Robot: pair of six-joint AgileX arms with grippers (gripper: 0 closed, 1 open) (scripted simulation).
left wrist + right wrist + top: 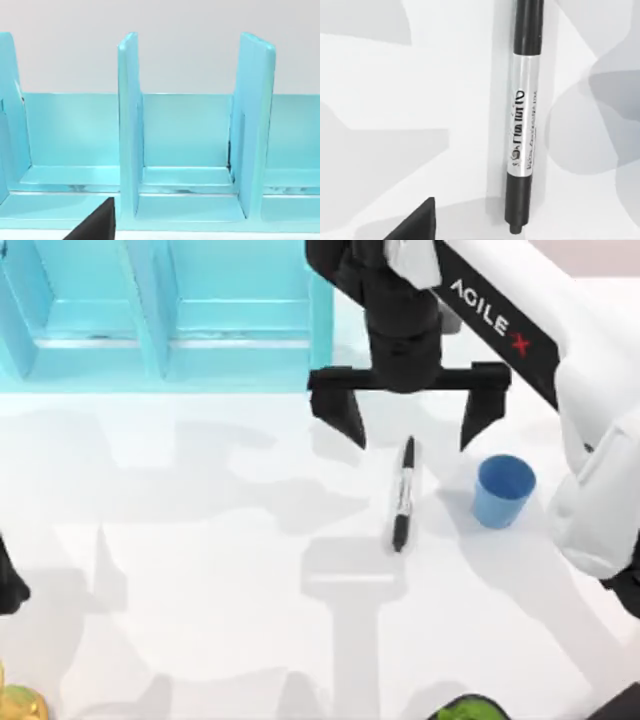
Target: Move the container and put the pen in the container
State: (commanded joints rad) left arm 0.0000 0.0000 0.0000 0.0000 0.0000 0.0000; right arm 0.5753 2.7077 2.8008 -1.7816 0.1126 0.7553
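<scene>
The pen [404, 494], a slim black marker with a white label band, lies flat on the white table right of centre. Its label shows close up in the right wrist view [523, 120]. The container [501, 490], a small blue cup, stands upright just right of the pen. My right gripper [408, 428] hangs open above the pen's far end, one finger on each side and nothing between them. My left arm [8, 585] sits at the table's left edge.
A large turquoise shelf unit [160, 315] spans the back left of the table, and its dividers [129, 125] face the left wrist camera. A yellow object [18, 705] and a green object [468, 708] sit at the front edge.
</scene>
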